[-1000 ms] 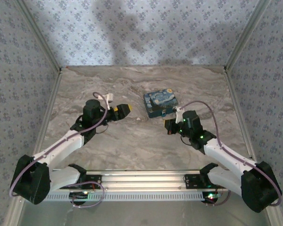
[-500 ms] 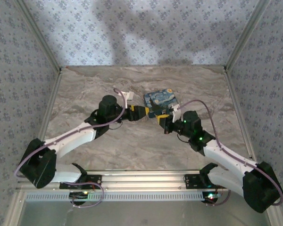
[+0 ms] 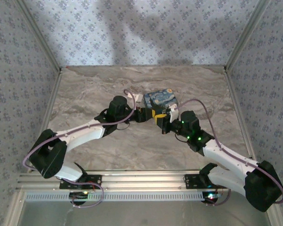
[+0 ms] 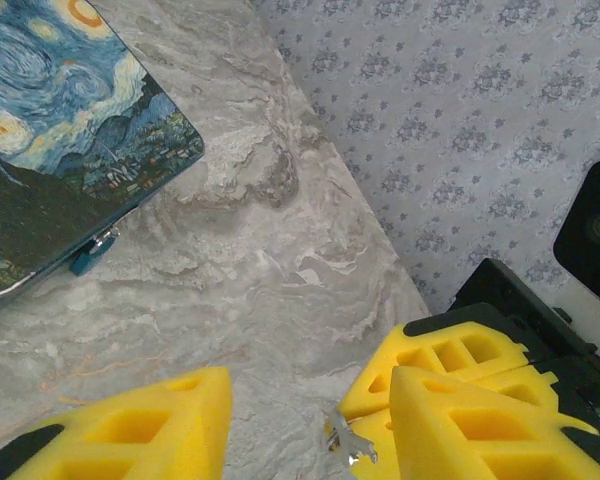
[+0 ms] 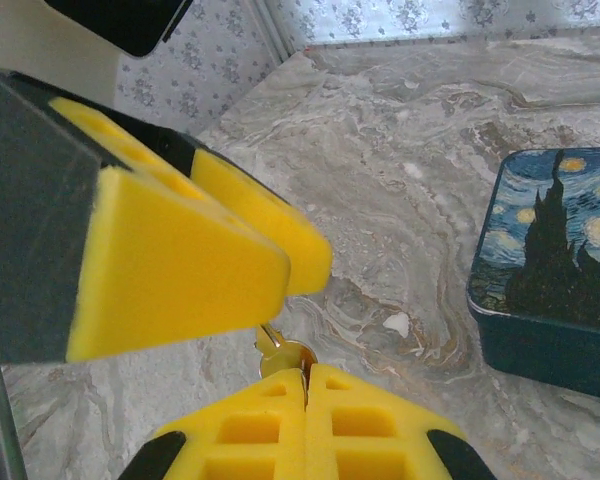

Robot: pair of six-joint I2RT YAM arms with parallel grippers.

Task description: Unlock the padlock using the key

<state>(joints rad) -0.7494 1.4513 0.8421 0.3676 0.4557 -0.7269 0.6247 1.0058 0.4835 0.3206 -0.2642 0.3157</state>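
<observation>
Two arms meet over the middle of the grey marbled tabletop, just in front of the blue box printed with a swirling night-sky painting.

Right gripper: the jaws are pressed fully together and pinch a small metal piece at their tips. The piece looks brass-coloured from the right wrist and silvery with a notched edge from the left wrist. It is too small to tell whether it is the key alone, the tiny padlock, or the two already joined. It is held clear of the tabletop, near the box's front left corner but apart from the box.

Left gripper: the jaws are partly open, with a plain gap between the yellow foam pads, and hold nothing. They stand on either side of the metal piece, close to it, with no contact that can be made out.

Progress, as a judgement: the pick-up stage appears complete, since one task item is off the tabletop and firmly gripped. The left jaws seem placed to take its free end. Left to do are that second grasp, seating the key in the lock, the turn, and the release of the shackle. None of these shows as finished.
</observation>
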